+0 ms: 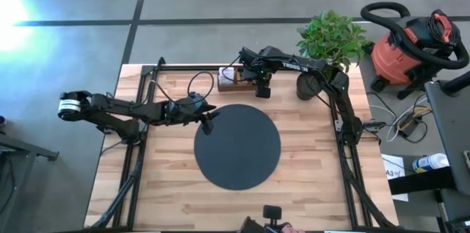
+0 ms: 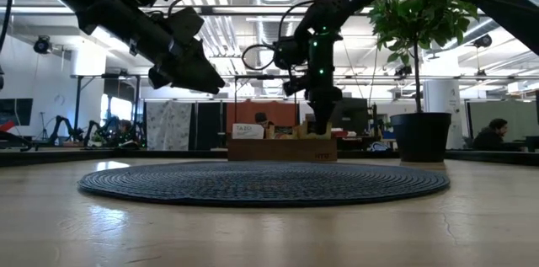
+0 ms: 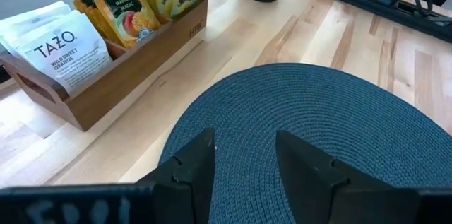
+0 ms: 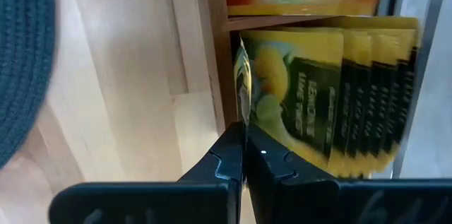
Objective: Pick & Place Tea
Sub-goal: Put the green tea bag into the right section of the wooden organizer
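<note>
A brown wooden tray (image 1: 231, 79) at the table's far side holds the tea: white packets (image 3: 63, 51), orange ones (image 3: 120, 15) and yellow ones (image 4: 339, 97), standing on edge in compartments. My right gripper (image 4: 245, 146) hangs over the tray's right end (image 2: 322, 120) and is shut on the front yellow packet. My left gripper (image 3: 244, 146) is open and holds nothing. It hovers above the left edge of the black round mat (image 1: 237, 146). My right gripper pinches the front yellow packet by its upper edge (image 4: 244, 114) between the two fingertips. The fingers come from above, pointing steeply down. The packet shows edge-on, leaning away from the other yellow packets, with its lower part down in the tray's end compartment.
A dark pot (image 1: 308, 86) with a green plant (image 1: 332, 38) stands at the table's far right, close to the tray. A red shop vacuum (image 1: 407, 49) sits on the floor beyond the right edge. Bare wood lies around the mat.
</note>
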Action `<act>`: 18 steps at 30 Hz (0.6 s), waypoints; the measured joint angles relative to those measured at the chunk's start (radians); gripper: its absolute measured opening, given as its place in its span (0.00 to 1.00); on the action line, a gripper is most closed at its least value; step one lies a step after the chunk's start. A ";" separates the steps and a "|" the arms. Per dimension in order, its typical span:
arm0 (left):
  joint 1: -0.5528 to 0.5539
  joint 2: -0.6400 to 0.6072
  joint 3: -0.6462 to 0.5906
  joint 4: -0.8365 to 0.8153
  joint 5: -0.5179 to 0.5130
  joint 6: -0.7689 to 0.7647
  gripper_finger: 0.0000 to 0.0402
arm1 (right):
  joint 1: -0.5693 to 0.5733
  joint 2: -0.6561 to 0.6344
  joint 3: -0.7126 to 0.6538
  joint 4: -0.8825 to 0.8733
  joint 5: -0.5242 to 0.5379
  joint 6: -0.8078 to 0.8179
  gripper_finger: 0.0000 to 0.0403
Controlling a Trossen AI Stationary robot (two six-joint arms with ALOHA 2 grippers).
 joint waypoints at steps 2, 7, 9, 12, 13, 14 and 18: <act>0.000 0.000 0.000 -0.001 0.000 0.000 0.36 | 0.001 0.006 0.000 0.000 0.000 0.000 0.02; 0.000 0.000 0.000 -0.001 0.000 0.000 0.36 | 0.002 0.006 0.000 0.004 0.001 0.000 0.02; 0.000 0.000 0.000 -0.001 0.000 0.000 0.36 | 0.002 0.004 0.000 0.004 0.001 0.005 0.02; 0.000 0.000 0.000 -0.001 0.000 0.001 0.36 | 0.002 0.003 0.000 0.004 0.001 0.050 0.02; 0.000 0.000 0.000 -0.001 0.000 0.001 0.36 | 0.002 0.003 0.000 0.004 0.001 0.059 0.02; 0.000 0.000 0.000 -0.001 0.000 0.001 0.36 | 0.002 0.003 0.000 0.004 0.001 0.067 0.02; 0.000 0.000 0.001 -0.001 0.000 0.001 0.36 | 0.002 0.003 0.000 0.003 0.001 0.071 0.02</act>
